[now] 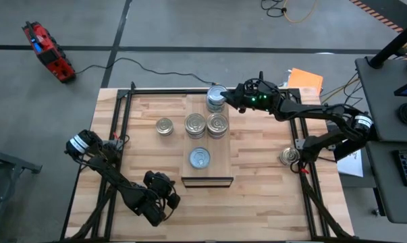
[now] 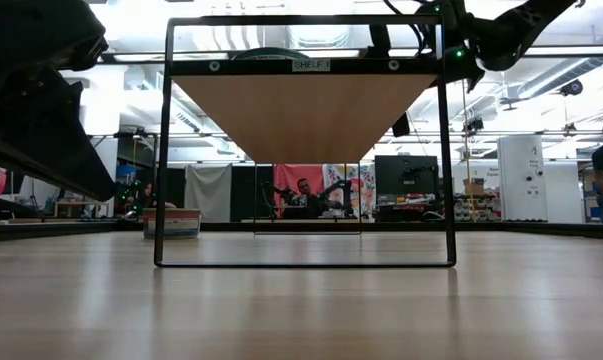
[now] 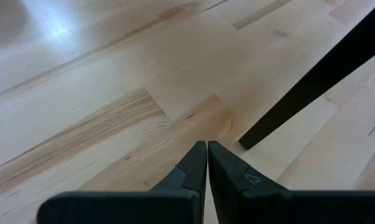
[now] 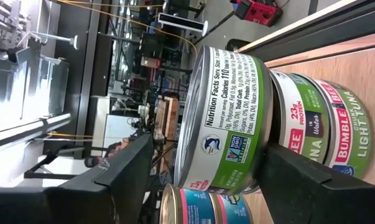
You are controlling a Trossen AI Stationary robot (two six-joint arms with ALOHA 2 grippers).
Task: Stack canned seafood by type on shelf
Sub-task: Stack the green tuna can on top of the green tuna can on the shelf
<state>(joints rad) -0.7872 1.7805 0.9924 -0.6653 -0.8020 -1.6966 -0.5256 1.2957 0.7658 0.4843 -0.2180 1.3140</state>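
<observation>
With my right gripper (image 1: pixel 225 99) open around the top tin (image 1: pixel 216 95) of the stack at the shelf's (image 1: pixel 220 164) far edge, placement looked complete; next, withdraw clear and fetch the tin (image 1: pixel 289 156) near the table's right edge.

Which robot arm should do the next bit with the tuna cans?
The right one, probably. Its right gripper is already at the can stack on the shelf, jaws open around the top can. The left gripper waits shut near the table's front edge, far from any can.
</observation>
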